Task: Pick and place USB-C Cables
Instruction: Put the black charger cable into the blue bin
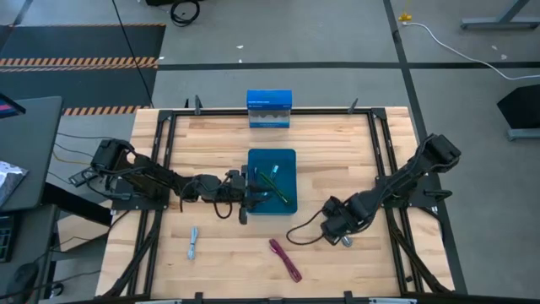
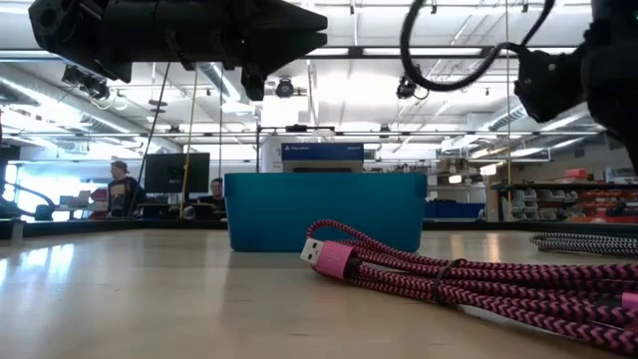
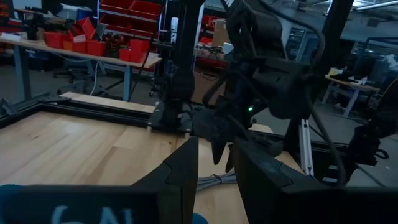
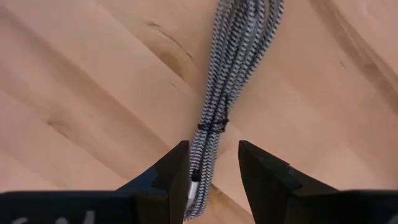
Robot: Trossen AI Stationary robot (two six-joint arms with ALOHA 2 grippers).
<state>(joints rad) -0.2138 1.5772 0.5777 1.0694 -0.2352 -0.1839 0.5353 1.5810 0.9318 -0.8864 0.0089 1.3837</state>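
Observation:
A teal tray (image 1: 272, 160) stands mid-table with a green cable (image 1: 276, 187) lying in it. My left gripper (image 3: 216, 180) hovers open over the tray's near left part and holds nothing; it shows high above the tray (image 2: 324, 211) in the low view. My right gripper (image 4: 213, 177) points down, open, near the table's right side. Its fingers stand on either side of one end of the grey braided cable (image 4: 233, 68), which lies flat on the wood. A pale blue cable (image 1: 193, 242) and a magenta cable (image 1: 285, 258) lie near the table's near edge.
A blue box (image 1: 269, 110) stands at the far edge behind the tray. Black frame rails (image 1: 384, 160) run along the table's left and right sides. Bare wood lies between the tray and the near cables. People sit in the room beyond (image 2: 120, 184).

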